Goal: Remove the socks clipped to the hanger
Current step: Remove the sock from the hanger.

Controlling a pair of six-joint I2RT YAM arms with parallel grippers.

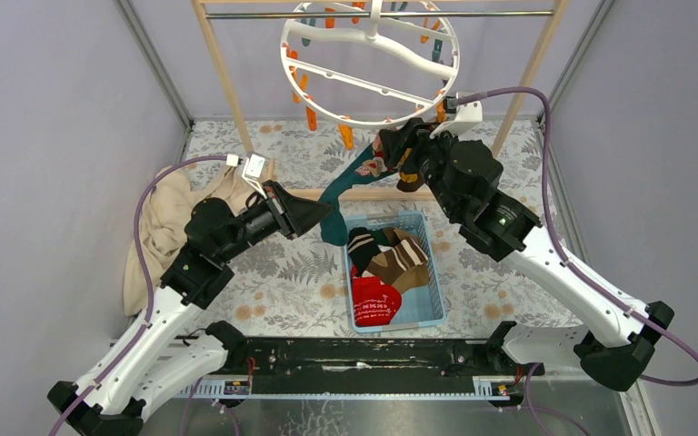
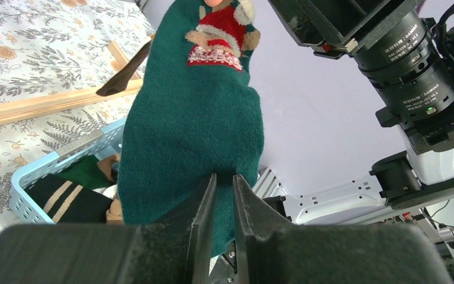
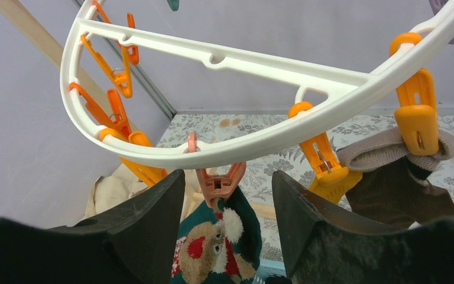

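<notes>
Pinching the lower end of the dark green sock (image 2: 195,118), the left gripper (image 2: 224,177) is clamped beside the blue basket (image 1: 435,272). The sock hangs from an orange clip (image 3: 216,183) on the hanger (image 3: 272,64). The right gripper (image 3: 227,177) has its fingers apart, flanking that clip. Further right hangs a clipped brown sock (image 3: 402,189).

Left hand (image 2: 224,177) pinched, right hand (image 3: 227,177) spread

White arm links (image 1: 584,292), black motor housings (image 1: 473,177) with DAMIAO labels (image 2: 412,44), purple cables (image 1: 509,89), black tapered fingers (image 2: 206,216)
</notes>
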